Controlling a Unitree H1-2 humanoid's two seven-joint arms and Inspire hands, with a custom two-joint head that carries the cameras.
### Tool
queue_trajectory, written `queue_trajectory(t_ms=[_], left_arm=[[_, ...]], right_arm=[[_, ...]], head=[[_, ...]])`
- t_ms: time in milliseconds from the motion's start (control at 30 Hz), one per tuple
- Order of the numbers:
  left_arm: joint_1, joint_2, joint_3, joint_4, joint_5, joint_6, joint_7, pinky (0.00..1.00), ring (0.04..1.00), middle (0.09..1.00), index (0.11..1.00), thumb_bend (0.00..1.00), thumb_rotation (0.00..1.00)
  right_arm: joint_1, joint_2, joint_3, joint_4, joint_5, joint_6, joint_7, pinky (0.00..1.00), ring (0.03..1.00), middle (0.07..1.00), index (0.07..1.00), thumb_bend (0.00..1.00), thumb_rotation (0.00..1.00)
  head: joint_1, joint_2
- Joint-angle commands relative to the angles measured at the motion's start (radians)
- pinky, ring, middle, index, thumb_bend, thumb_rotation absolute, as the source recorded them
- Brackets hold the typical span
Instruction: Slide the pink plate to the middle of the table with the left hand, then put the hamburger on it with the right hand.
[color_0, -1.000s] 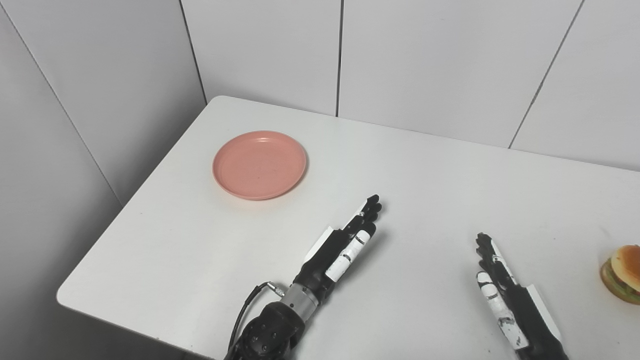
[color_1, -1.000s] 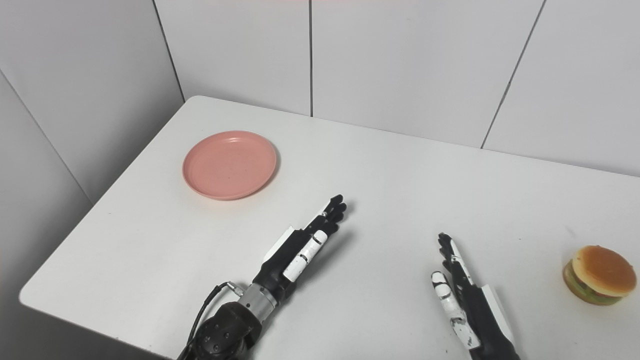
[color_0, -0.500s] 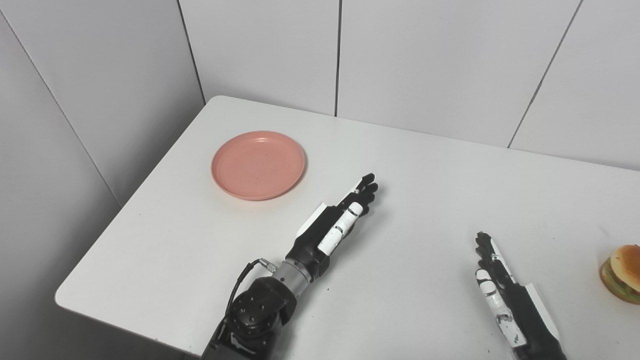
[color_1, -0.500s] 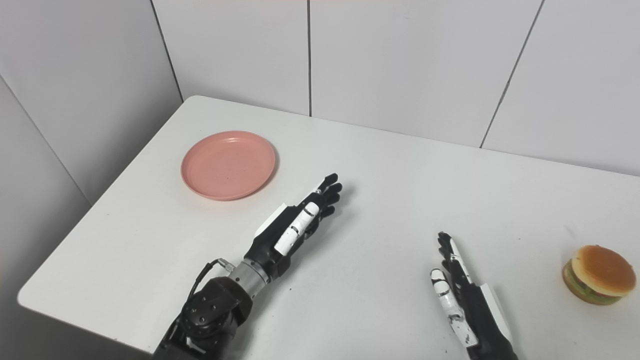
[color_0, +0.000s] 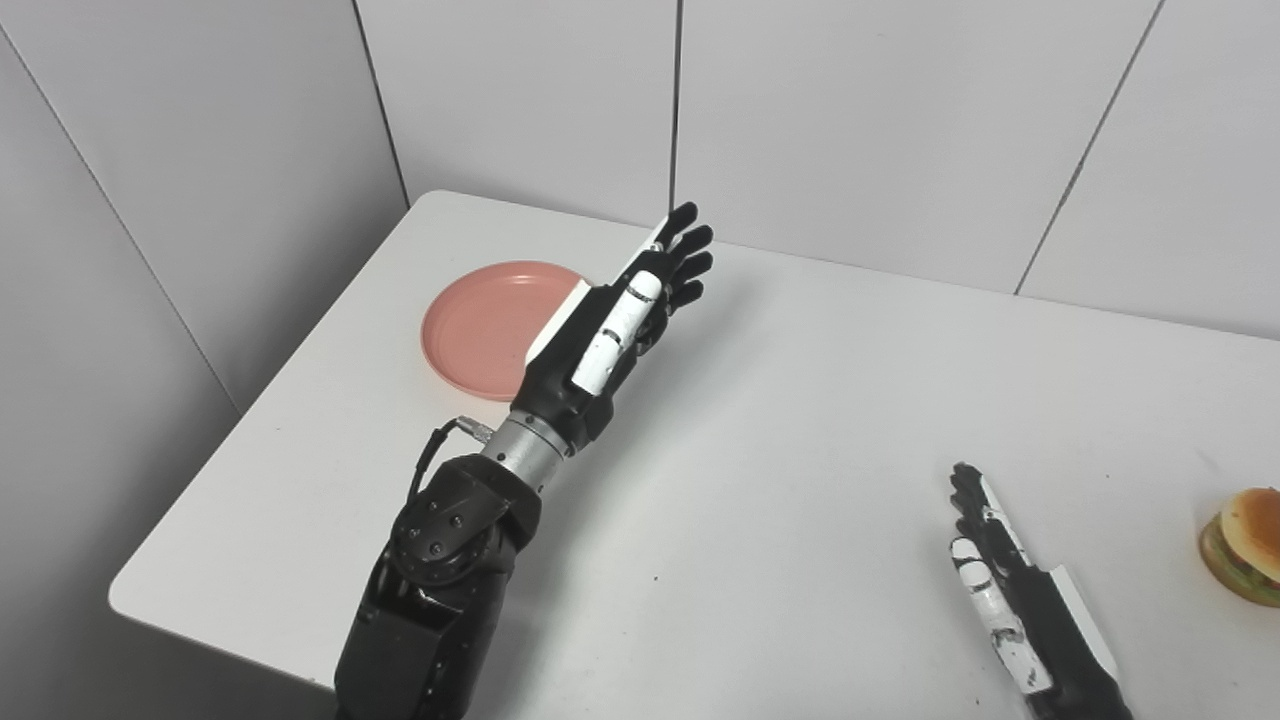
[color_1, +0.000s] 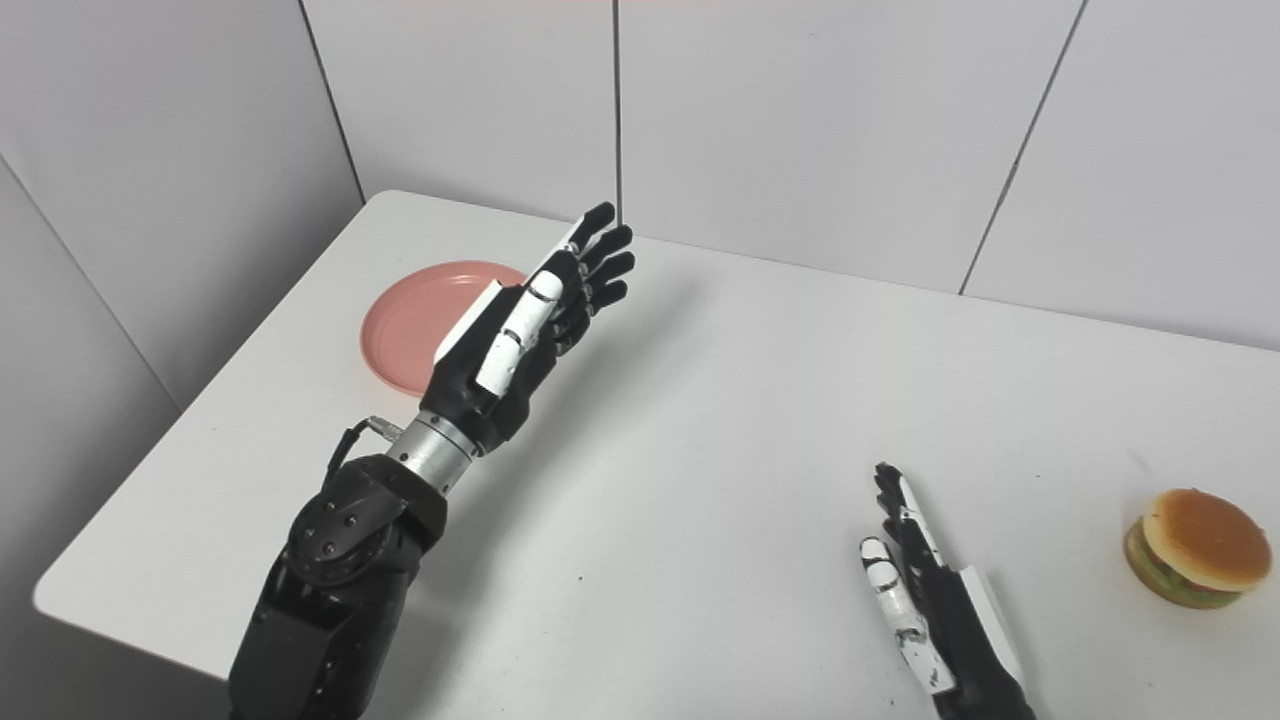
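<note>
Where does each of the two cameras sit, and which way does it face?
Left eye view: on the head, looking down at the white table; left robot hand, open, covers part of the pink plate; hamburger cut by the right edge.
Right eye view: beside it, a little rightward; right robot hand flat, open; hamburger whole.
Shared: same table, plate, both arms.

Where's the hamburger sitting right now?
The hamburger sits on the table near the right edge of both views, just right of the resting right hand, far from the pink plate on the left.
</note>
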Motion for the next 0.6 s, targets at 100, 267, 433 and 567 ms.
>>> queue_trajectory(t_ms=[100,267,433,567], left_arm=[[-0.074,0.038,0.051,-0.038,-0.015,0.021,0.032,0.96,0.952,0.963,0.953,0.5,1.0],[-0.115,0.066,0.121,0.014,-0.047,0.004,0.052,0.93,0.925,0.939,0.933,0.47,1.0],[-0.149,0.106,0.186,0.08,-0.079,-0.014,0.06,0.93,0.927,0.939,0.938,0.44,1.0],[-0.174,0.149,0.23,0.133,-0.109,-0.036,0.057,0.93,0.937,0.944,0.939,0.45,1.0]], right_arm=[[-0.005,0.001,-0.003,-0.005,-0.002,0.022,0.004,1.0,0.997,0.992,0.987,0.03,1.0],[-0.004,-0.002,-0.003,-0.008,0.009,0.026,0.01,1.0,1.0,0.999,0.994,0.01,1.0],[-0.003,-0.004,0.0,-0.009,-0.008,0.013,0.003,1.0,0.997,0.993,0.988,0.04,1.0],[-0.002,-0.001,-0.002,-0.015,0.002,0.028,0.009,1.0,1.0,0.995,0.989,0.02,1.0]], head=[[0.011,0.004],[0.014,0.004],[0.019,0.002],[0.024,0.003]])
